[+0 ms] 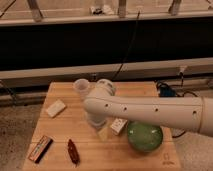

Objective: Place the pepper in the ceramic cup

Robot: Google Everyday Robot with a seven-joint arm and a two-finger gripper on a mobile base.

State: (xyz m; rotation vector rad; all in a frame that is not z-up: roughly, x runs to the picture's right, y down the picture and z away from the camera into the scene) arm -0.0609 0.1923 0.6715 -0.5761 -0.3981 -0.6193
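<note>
The pepper, a small dark red-brown chili, lies on the wooden table near its front left edge. The ceramic cup, small and white, stands upright at the back of the table, left of centre. My white arm reaches in from the right across the table. Its gripper hangs below the arm's end near the table's middle, right of the pepper and in front of the cup. The arm partly hides the gripper.
A green bowl sits at the front right under the arm. A white patterned box lies next to it. A flat brown-orange bar lies at the front left corner. A pale block rests at the left.
</note>
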